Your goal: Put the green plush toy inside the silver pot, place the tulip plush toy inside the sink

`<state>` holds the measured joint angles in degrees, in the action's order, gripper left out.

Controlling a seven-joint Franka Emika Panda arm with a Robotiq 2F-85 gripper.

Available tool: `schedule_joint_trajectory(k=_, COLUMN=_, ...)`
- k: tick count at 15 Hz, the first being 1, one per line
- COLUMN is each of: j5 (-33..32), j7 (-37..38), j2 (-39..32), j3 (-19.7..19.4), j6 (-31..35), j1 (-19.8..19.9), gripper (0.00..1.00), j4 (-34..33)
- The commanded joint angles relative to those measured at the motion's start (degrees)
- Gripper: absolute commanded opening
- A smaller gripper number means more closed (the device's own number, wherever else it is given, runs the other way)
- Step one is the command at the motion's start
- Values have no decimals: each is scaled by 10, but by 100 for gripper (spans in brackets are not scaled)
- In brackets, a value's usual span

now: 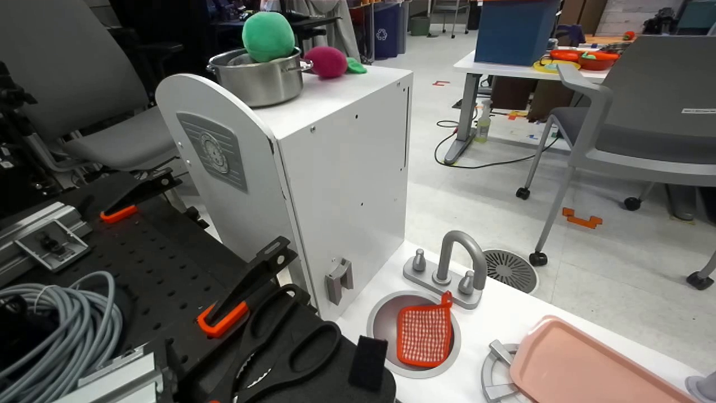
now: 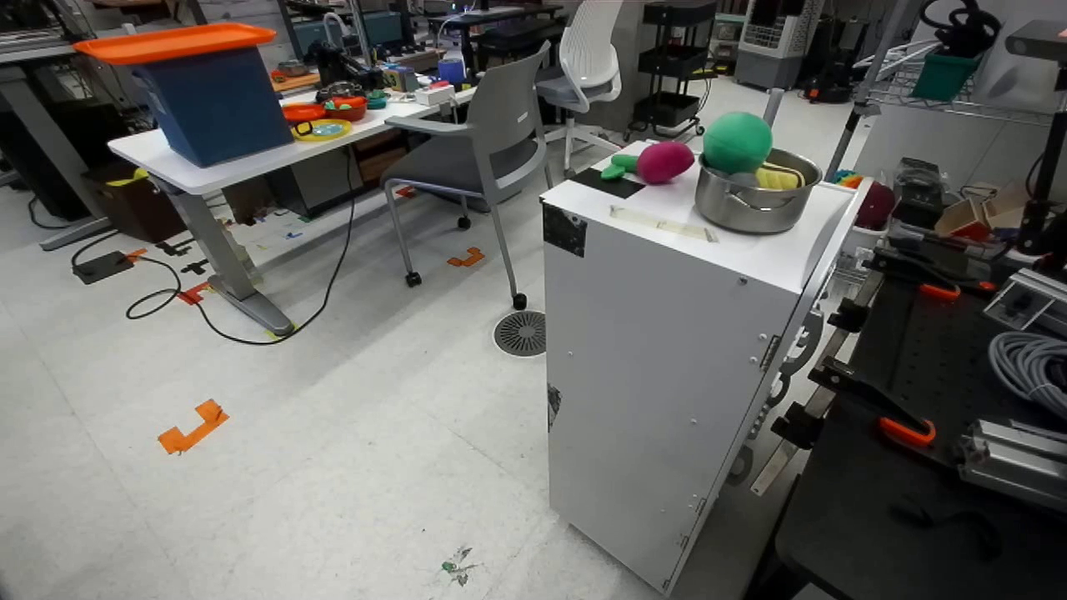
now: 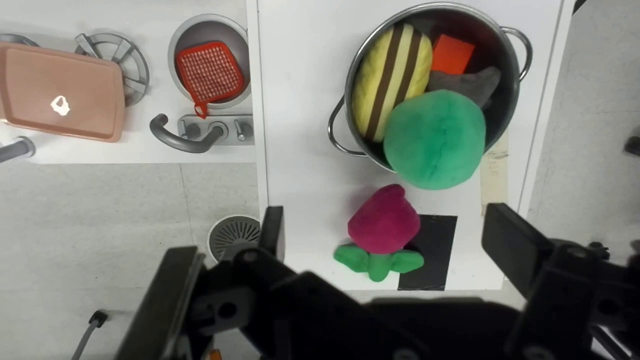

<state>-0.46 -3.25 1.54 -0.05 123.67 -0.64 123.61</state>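
Cabinet top (image 3: 305, 200): pot (image 1: 265, 84), green plush (image 3: 435, 140) partly inside. Sink (image 1: 385, 322): potholder (image 3: 210, 70).

Lab, perforated workbench (image 1: 168, 254), clamps (image 1: 250, 284), toy kitchen (image 1: 352, 168)

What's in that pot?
The silver pot has the green plush toy poking out, a yellow striped thing, an orange thing and a grey thing. Whatever's under them is hidden.

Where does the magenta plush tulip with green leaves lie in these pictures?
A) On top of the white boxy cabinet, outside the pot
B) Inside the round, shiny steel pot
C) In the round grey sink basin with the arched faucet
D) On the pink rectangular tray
A: all three views show the tulip on the cabinet top, outside the pot.
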Motion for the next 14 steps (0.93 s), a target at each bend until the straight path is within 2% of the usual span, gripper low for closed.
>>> schedule_joint_trajectory(k=1, j5=6, j7=-3, j2=-55, j3=-6, j6=-12, j1=9, gripper=100, j4=-56)
schedule_joint_trajectory(k=14, j5=2, j7=-10, j2=-223, j3=-6, j6=-41, j1=18, gripper=100, j4=-201)
